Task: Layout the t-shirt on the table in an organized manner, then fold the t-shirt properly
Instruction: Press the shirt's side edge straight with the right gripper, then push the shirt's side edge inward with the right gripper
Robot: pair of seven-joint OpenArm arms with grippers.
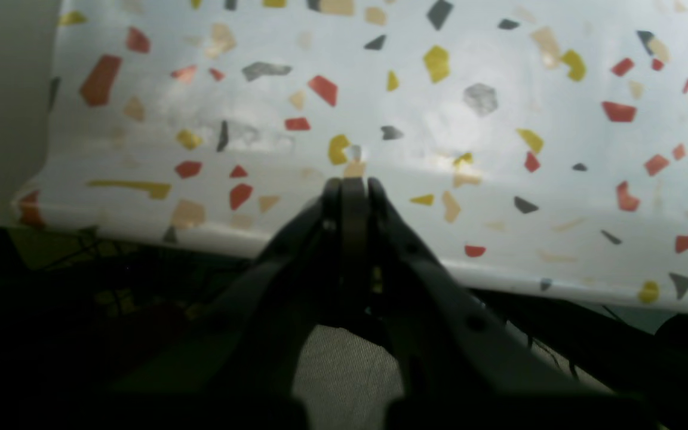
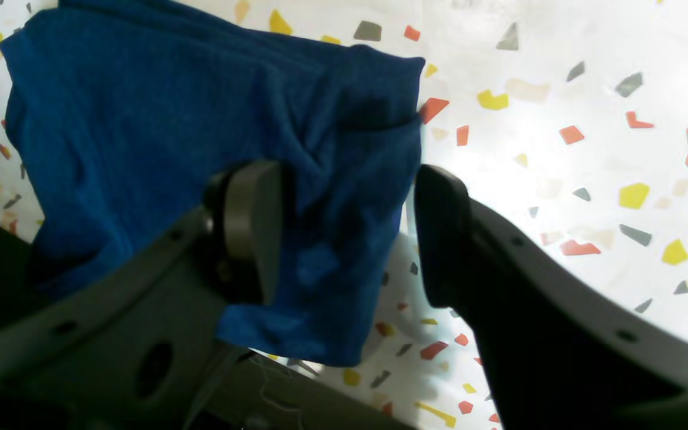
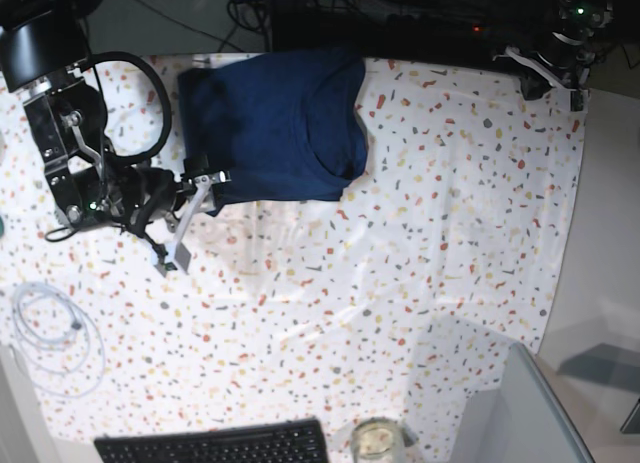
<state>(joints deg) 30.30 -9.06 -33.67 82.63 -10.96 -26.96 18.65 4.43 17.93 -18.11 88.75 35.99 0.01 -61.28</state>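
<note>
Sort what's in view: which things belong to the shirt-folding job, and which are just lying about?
Job: t-shirt, folded near the table's far edge; right gripper, jaws apart beside the t-shirt; left gripper, jaws together.

Lying about: keyboard, glass jar, white cable coil.

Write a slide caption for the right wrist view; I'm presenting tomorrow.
Open right pincer straddling the corner of the folded navy t-shirt on the speckled table.
</note>
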